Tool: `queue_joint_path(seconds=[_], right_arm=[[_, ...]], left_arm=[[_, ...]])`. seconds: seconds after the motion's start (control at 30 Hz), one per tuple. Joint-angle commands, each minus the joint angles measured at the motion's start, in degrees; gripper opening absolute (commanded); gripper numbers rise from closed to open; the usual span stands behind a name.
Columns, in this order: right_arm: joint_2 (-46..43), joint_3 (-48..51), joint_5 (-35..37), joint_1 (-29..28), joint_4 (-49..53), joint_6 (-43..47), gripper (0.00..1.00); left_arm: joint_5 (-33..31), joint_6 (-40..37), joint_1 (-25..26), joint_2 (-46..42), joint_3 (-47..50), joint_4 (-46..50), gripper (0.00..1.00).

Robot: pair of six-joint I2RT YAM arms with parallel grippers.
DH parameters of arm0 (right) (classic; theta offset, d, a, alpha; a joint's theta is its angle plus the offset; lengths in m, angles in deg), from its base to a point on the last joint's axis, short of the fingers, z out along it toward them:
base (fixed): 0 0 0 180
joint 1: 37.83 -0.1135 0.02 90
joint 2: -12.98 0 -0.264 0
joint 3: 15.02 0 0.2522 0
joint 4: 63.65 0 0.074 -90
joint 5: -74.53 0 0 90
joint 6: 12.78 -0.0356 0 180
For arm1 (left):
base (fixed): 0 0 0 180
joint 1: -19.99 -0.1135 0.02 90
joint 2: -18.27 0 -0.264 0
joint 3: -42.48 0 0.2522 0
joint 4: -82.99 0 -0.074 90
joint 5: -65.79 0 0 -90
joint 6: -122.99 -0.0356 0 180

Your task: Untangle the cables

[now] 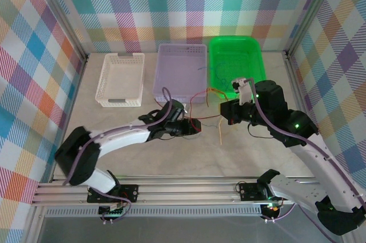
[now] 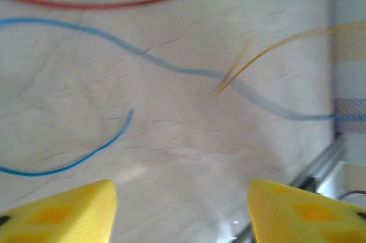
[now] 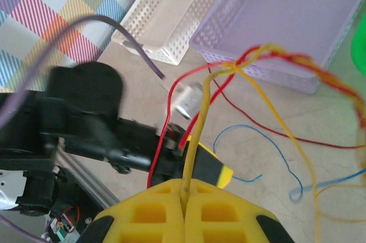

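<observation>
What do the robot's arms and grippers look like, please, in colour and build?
Both the left arm and right arm have white links with black joints, and a purple cable runs along each. The left gripper and right gripper are yellow, moulded with square recesses.

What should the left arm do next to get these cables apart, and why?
Probably move the left gripper forward to the red cable and close on it. Its jaws stand open and empty over the table, while the right gripper is shut on the yellow cable, which winds round a red one. Holding both would let the arms pull the twist apart.
</observation>
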Motion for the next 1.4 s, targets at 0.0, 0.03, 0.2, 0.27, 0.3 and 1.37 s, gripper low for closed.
queue_joint_path(seconds=[0.0,0.03,0.2,0.27,0.3,1.37], right_arm=[[-0.6,-0.7,-2.3,0.2,0.7,1.4,0.00],[-0.6,-0.6,-2.7,0.2,0.6,1.4,0.00],[-1.1,-0.6,-4.5,0.2,-0.2,0.5,0.00],[-1.2,-0.6,-5.3,0.2,-0.8,0.4,0.00],[-1.0,-0.7,-5.3,0.2,-0.8,0.3,0.00],[-2.7,2.2,-2.1,0.2,-4.4,-5.4,0.00]], left_arm=[[-1.3,-1.6,0.4,-8.5,4.0,-6.5,0.79],[-1.9,-2.2,0.3,-11.3,5.1,-7.7,0.83],[-3.5,-4.9,0.2,-17.4,7.1,-8.1,0.90],[-2.9,-4.8,0.2,-17.3,7.6,-8.9,0.90],[-2.8,-4.4,0.2,-17.3,8.2,-9.6,0.90],[0.1,-6.1,1.3,-32.1,16.3,-21.0,1.00]])
